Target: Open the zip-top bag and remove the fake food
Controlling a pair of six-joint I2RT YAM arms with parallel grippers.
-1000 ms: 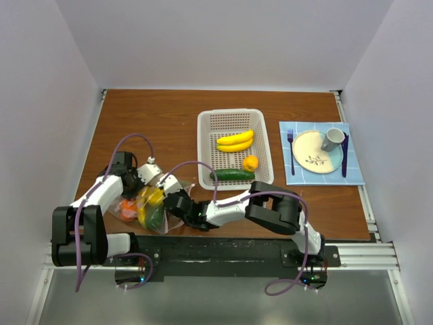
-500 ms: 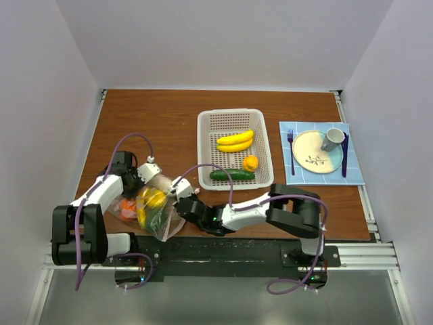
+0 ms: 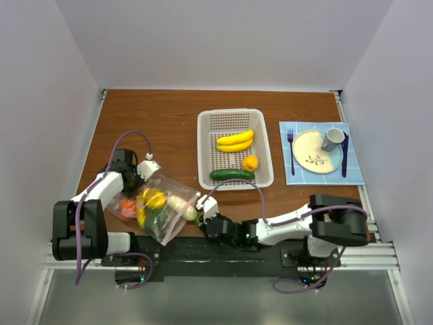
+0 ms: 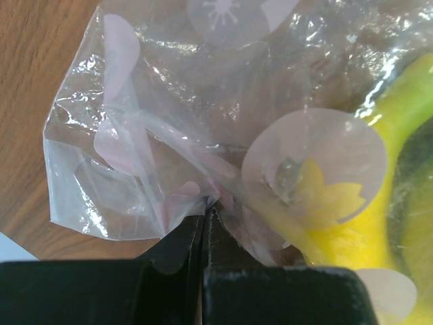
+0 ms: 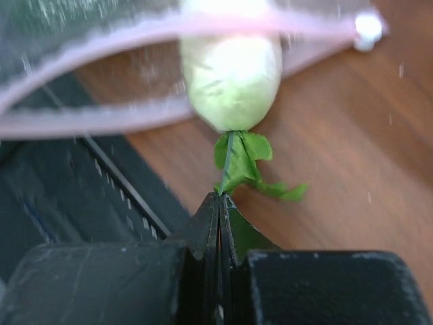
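Left gripper (image 4: 206, 211), clamped on a corner of the zip-top bag (image 4: 203, 115) at the table (image 3: 169, 122) edge, anchors it so the right gripper (image 5: 219, 198), pinching the leaves (image 5: 245, 157) of 1 white vegetable (image 5: 231, 74), can extract it.

The zip-top bag (image 5: 88, 40) is blurred, cropped at top.

Brown wooden table (image 3: 155, 115), enclosed by white walls on three sides. Near left: zip-top bag (image 3: 169, 217) lying on the wood, its near corner reaching over the black rail (image 3: 176, 255) along the front edge. Centre: white perforated basket (image 3: 203, 145) standing directly on the board. Right: blue placemat (image 3: 289, 176), just beside the basket but not touching it, close to the table's right edge.
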